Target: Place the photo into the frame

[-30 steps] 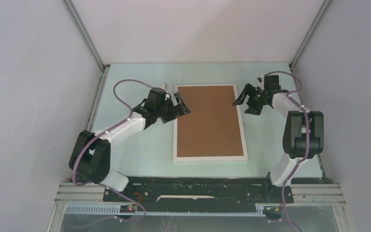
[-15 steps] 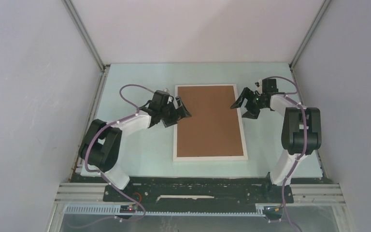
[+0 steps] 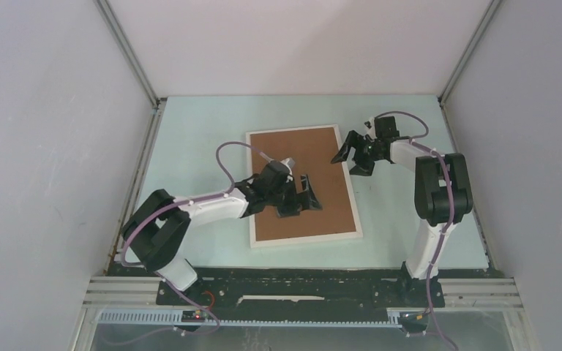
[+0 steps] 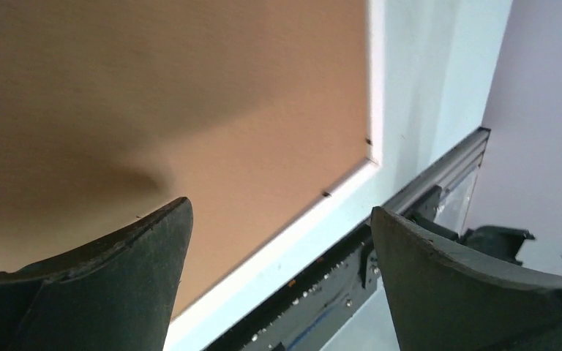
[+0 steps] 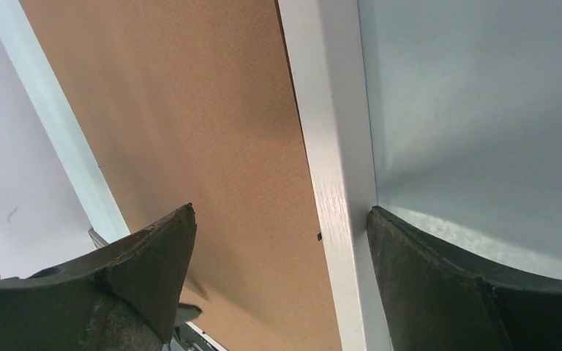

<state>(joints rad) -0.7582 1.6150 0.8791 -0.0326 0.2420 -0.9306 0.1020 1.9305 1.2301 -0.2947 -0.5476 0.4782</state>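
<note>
The frame (image 3: 304, 237) is a thin white rectangle lying skewed on the pale table, and a brown backing board (image 3: 293, 153) fills it. The photo is hidden. My left gripper (image 3: 309, 196) is open above the board's near right part. In the left wrist view the left gripper (image 4: 278, 207) has the frame's near corner rail (image 4: 285, 234) and the board (image 4: 190, 88) below it. My right gripper (image 3: 344, 164) is open at the frame's far right edge. In the right wrist view the right gripper (image 5: 281, 210) straddles the white rail (image 5: 329, 146), one finger over the board (image 5: 190, 110), the other outside.
A black mounting rail (image 3: 300, 281) runs along the near table edge, also seen as the black rail (image 4: 336, 292) beyond the frame's corner. Grey walls with aluminium posts (image 3: 128, 51) close in the pale green table (image 3: 190, 146) on three sides.
The frame with its board has turned and slid left. My left gripper went from the frame's left edge to above the board's near right part. My right gripper followed the frame's right edge leftward.
</note>
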